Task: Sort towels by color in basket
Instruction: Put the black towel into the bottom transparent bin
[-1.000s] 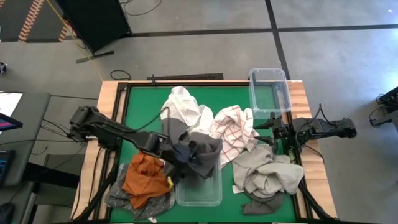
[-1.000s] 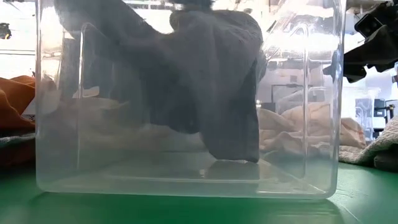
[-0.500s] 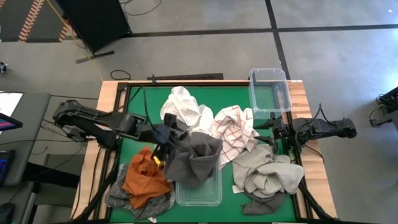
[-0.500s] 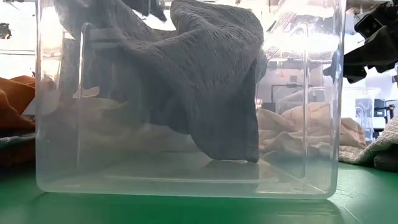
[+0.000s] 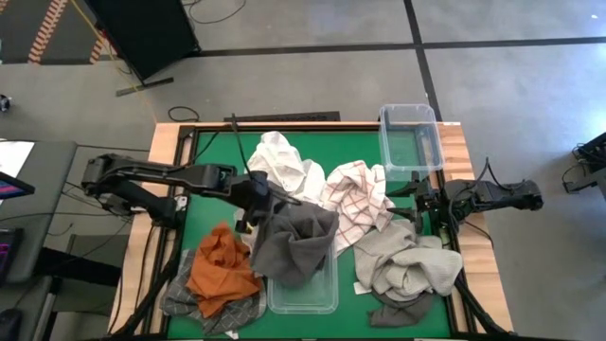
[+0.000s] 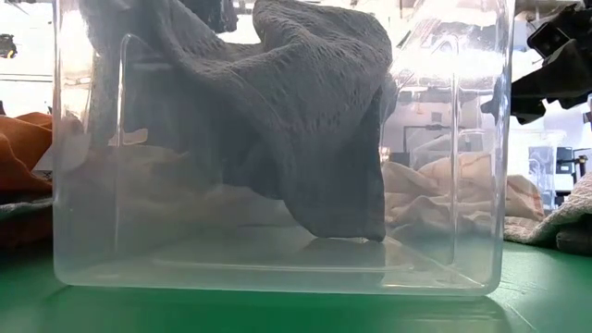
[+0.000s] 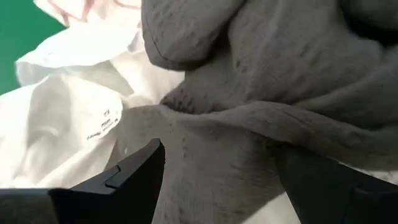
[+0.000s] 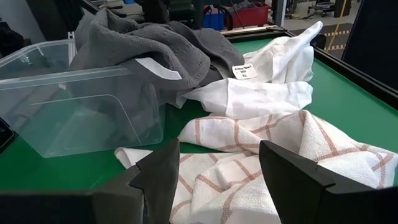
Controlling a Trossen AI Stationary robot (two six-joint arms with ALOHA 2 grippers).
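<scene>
Grey towel (image 6: 305, 139): matt waffle-knit cloth. Bin (image 6: 481, 185): clear glossy plastic. Table (image 5: 213, 156): matt green felt, wood rim.

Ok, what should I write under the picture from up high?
Left gripper open beside the dark grey towel draped over the clear bin; right gripper waits by the other towels.

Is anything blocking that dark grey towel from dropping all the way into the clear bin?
Only the bin's own rim. The dark grey towel hangs over the rim of the clear bin, part inside, part on the white towel outside. The left pincer stands open beside it.
</scene>
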